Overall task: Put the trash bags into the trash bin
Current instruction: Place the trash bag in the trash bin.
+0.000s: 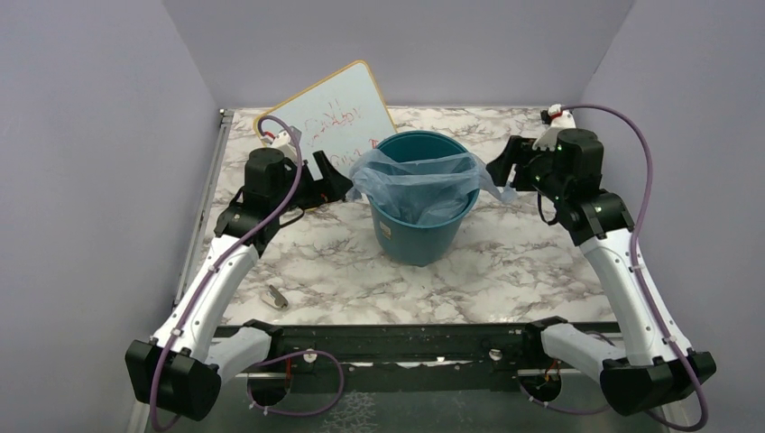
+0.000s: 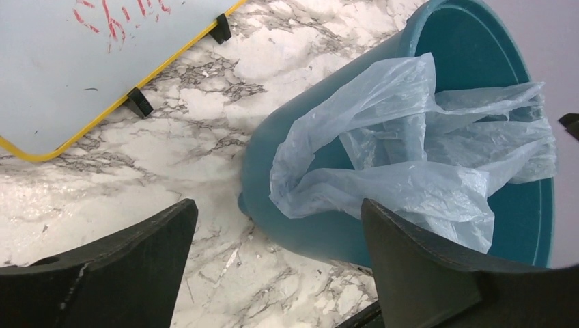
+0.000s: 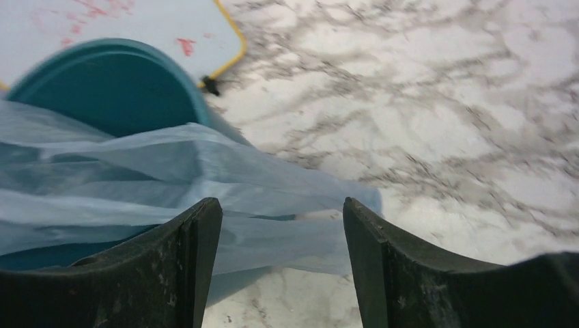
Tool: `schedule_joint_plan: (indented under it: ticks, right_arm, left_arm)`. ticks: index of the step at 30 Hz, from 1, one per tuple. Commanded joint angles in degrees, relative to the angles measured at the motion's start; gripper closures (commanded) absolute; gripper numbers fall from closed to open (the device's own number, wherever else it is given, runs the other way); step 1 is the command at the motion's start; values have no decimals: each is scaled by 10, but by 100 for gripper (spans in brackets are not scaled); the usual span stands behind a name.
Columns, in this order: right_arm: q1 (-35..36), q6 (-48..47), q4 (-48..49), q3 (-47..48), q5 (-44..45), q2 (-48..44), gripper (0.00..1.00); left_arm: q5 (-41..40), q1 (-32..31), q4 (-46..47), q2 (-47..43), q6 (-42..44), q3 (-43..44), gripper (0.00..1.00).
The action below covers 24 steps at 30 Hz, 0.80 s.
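The teal trash bin (image 1: 421,236) stands upright mid-table. The pale-blue trash bag (image 1: 417,180) lies in its mouth, draped over the rim on the left and right sides. My left gripper (image 1: 340,184) is open and empty just left of the bin. In the left wrist view the bin (image 2: 307,143) and the bag (image 2: 410,164) lie beyond the spread fingers (image 2: 136,260). My right gripper (image 1: 502,173) is open just right of the bin. In the right wrist view a flap of the bag (image 3: 259,191) hangs ahead of the open fingertips (image 3: 198,239), apart from them.
A yellow-framed whiteboard (image 1: 338,117) with red writing leans behind the bin at the back left. A small grey object (image 1: 277,296) lies on the marble table (image 1: 505,271) near the left arm. Purple walls enclose three sides.
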Motion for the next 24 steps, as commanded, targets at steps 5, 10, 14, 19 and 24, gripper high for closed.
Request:
schedule_joint_plan:
  ticks: [5, 10, 14, 19, 24]
  right_arm:
    - [-2, 12, 94, 5, -210, -31, 29]
    - [-2, -4, 111, 31, -408, 16, 34]
    - [12, -14, 112, 49, -408, 40, 37]
    - [48, -164, 102, 68, -281, 41, 40]
    - [74, -367, 138, 28, -227, 26, 43]
  left_arm:
    - [54, 9, -13, -7, -54, 20, 4]
    - [41, 12, 13, -25, -79, 10, 1]
    - [11, 15, 8, -36, -85, 8, 1]
    - [-6, 15, 16, -61, -89, -2, 1]
    - [20, 15, 24, -54, -94, 0, 1]
